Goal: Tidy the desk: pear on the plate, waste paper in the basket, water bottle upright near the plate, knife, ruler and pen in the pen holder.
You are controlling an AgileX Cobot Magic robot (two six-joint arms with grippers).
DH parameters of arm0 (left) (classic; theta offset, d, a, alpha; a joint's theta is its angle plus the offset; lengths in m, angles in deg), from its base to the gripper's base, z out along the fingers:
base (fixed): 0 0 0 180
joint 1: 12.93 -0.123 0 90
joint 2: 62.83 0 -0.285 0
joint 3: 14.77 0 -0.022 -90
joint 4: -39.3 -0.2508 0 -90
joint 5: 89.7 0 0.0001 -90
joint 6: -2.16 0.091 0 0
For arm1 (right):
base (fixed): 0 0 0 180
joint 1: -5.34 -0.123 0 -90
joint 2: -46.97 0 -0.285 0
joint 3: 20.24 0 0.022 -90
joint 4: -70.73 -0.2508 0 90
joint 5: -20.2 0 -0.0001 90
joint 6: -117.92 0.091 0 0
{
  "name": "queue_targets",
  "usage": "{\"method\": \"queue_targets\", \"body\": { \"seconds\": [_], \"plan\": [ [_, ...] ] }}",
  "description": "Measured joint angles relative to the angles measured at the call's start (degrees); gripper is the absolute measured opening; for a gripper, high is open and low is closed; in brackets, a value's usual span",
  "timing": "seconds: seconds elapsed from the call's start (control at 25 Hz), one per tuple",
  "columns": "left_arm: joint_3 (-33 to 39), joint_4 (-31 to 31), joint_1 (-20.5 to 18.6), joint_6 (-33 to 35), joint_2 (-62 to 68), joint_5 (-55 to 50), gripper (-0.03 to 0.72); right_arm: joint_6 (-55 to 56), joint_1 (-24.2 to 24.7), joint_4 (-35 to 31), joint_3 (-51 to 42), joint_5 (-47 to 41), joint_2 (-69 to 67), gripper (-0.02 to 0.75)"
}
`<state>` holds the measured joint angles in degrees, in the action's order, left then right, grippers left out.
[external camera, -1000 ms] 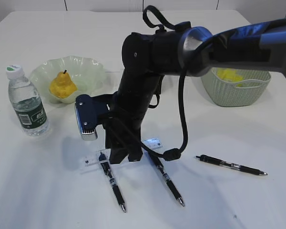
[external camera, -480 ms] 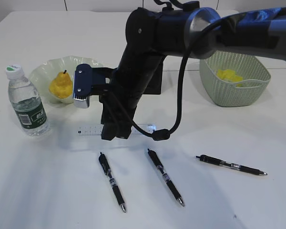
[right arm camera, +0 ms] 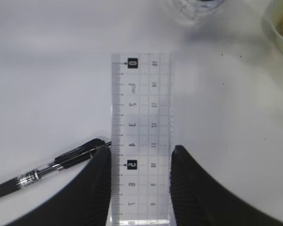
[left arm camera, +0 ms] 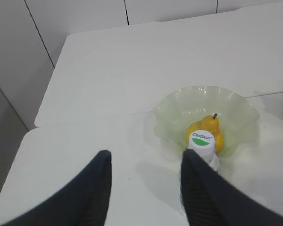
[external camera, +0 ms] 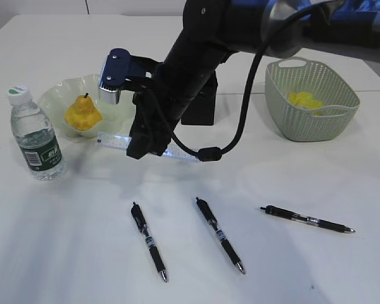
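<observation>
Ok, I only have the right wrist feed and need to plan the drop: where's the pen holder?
Observer: Behind the arm holding the ruler; the pen holder stands between plate and basket.
Operator: How many pens are out?
Observer: Three pens lie on the desk.
Operator: Is the left gripper busy?
Observer: No, the left gripper is open and empty, high above the desk.

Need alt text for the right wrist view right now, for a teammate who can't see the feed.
The right claw grips a clear ruler across its width, one dark finger on each long edge, above the white desk. A black pen lies on the desk at lower left. The bottom of a water bottle shows at the top edge.
</observation>
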<state>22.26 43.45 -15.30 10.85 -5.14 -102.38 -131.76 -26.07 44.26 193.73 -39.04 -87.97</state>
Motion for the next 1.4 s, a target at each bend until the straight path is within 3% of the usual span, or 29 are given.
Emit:
{"method": "queue_targets", "body": {
  "seconds": [0.6,1.16,1.4],
  "plan": [
    [0.0,0.0,0.0,0.0,1.6,1.7,0.341,2.4,4.2,-8.8,3.4,4.9,0.0,0.279],
    [0.0,0.1,0.0,0.0,6.1,5.4,0.341,2.4,4.5,-16.1,3.4,22.5,0.0,0.279],
    [0.0,0.1,0.0,0.0,7.7,7.5,0.341,2.6,5.2,-17.6,3.4,25.0,0.0,0.279]
  ]
}}
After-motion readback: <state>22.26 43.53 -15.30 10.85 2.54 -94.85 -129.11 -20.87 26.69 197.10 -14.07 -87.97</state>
